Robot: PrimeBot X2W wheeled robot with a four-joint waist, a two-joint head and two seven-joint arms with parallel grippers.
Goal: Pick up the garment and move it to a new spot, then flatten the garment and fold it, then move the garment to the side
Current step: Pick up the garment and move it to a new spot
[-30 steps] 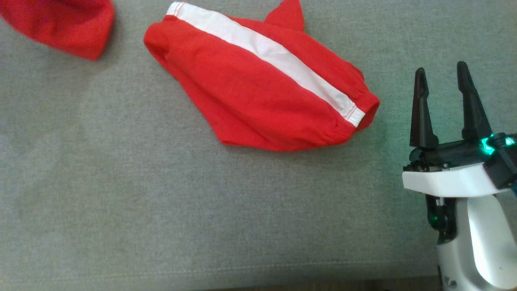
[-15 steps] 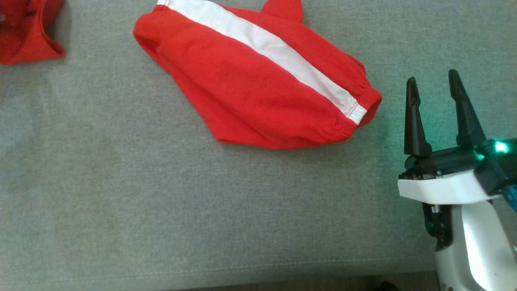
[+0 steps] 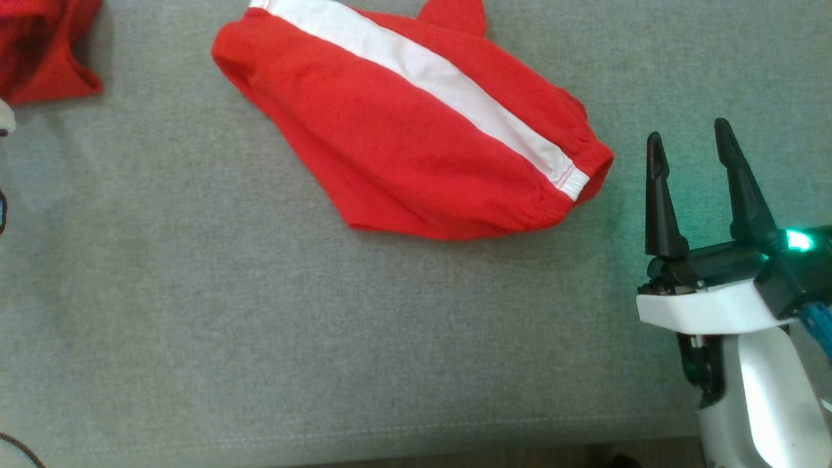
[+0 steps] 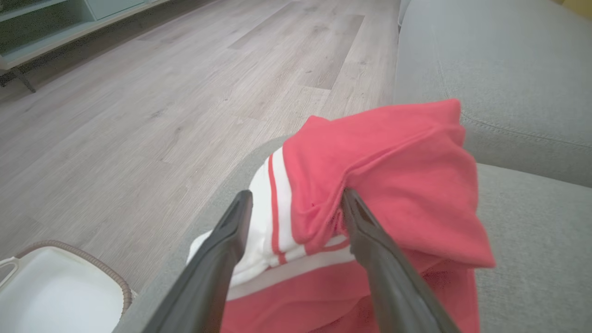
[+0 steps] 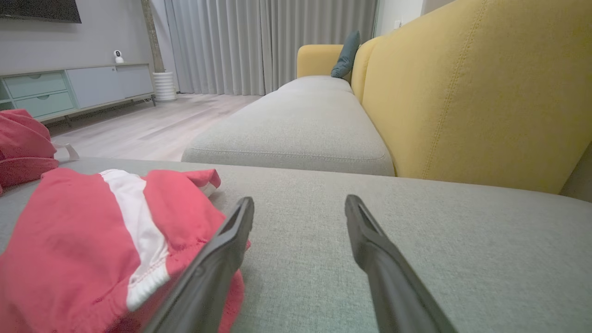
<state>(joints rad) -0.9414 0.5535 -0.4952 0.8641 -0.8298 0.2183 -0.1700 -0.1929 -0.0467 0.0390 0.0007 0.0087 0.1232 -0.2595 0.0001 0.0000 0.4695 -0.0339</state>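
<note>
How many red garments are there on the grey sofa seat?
2. The striped garment lies in the middle of the head view, left of the right gripper. The second garment is at that view's top left corner, cut by the frame; more may be hidden beyond.

A grey woven-fabric sofa seat (image 5: 296,125) stretches ahead; its mustard-yellow backrest (image 5: 462,92) stands at two o'clock, pleated grey curtains (image 5: 268,46) hang at twelve, pale wood-plank floor (image 5: 152,127) at ten.

head view: straight down on the sofa seat (image 3: 195,325); wrist views: low, close along it; right wrist and head share the striped garment (image 3: 390,149).
</note>
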